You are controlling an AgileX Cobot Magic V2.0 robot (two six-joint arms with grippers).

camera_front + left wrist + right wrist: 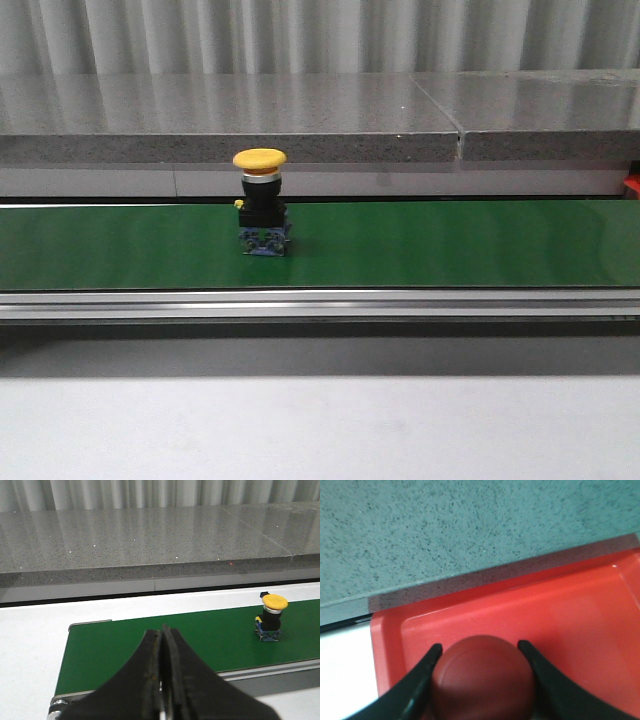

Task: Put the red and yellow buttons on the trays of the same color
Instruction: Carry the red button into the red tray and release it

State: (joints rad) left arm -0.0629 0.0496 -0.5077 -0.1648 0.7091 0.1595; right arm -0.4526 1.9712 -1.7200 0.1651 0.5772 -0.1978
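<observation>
Right gripper (480,680) is carrying the round red dome-capped push button (482,677) over the shallow red plastic tray (580,610), fingers clamped on either side of the cap.

Left gripper (162,680) is hanging with its black fingers pressed together and holding nothing, above the near end of the green conveyor belt (200,635). Standing upright on that belt is the yellow mushroom-capped push button (272,617) on its black body, its long axis vertical, well along the belt from the left fingertips and off to one side of them. Judging by these views, the left arm is the nearer one for it. No yellow tray is showing. Beyond the belt a grey speckled stone ledge (230,125) is running across, backed by a pale corrugated wall (320,35).
</observation>
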